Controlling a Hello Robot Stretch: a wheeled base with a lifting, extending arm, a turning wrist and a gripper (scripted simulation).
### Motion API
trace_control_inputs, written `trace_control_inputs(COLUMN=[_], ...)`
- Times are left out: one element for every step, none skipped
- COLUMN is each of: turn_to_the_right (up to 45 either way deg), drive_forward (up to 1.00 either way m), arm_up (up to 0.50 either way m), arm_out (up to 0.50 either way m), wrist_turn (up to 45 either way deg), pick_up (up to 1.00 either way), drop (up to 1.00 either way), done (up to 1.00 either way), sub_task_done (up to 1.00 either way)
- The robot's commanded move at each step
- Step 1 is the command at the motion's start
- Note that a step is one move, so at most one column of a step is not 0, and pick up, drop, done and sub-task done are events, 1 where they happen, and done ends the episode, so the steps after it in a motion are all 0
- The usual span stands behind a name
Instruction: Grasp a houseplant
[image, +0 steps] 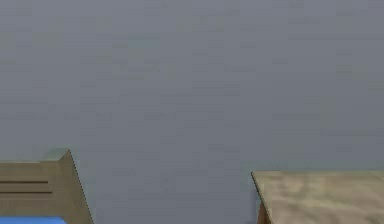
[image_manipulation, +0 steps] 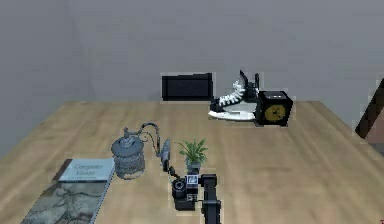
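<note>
houseplant (image_manipulation: 193, 153) is standing upright in its small pot on the wooden table (image_manipulation: 300, 160), roughly mid-table in the arm side view. arm (image_manipulation: 211, 206) is showing as a dark bar at the bottom edge, just right of middle. gripper (image_manipulation: 177, 177) is sitting at its far end, near the plant and just below-left of it in the picture. the fingers are hard to make out against the clutter, so i can't tell their state, whether they're touching the plant, or whether the gripper is holding anything.

a grey ribbed can (image_manipulation: 127, 156) is standing just left of the plant. the thin curved piece running from it toward the gripper is possibly a spout. a book (image_manipulation: 72, 192) is lying flat near the table's front left corner. an ice skate (image_manipulation: 234, 100) and a dark clock (image_manipulation: 273, 108) are standing side by side at the far edge, well apart from the plant. a dark panel (image_manipulation: 187, 87) is showing behind the table.

in the forward view, a grey wall (image: 190, 80) is taking up most of the frame, a grey-brown cabinet (image: 45, 185) is sitting at lower left, and a wooden tabletop corner (image: 320, 192) is showing at lower right.
</note>
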Motion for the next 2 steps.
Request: trace_control_inputs(turn_to_the_right=[0.0, 0.0], drive_forward=[0.00, 0.00], arm_up=[0.00, 0.10], arm_out=[0.00, 0.00], wrist_turn=[0.0, 0.0], pick_up=[1.00, 0.00], drop=[0.00, 0.00], done=[0.00, 0.00], sub_task_done=[0.00, 0.00])
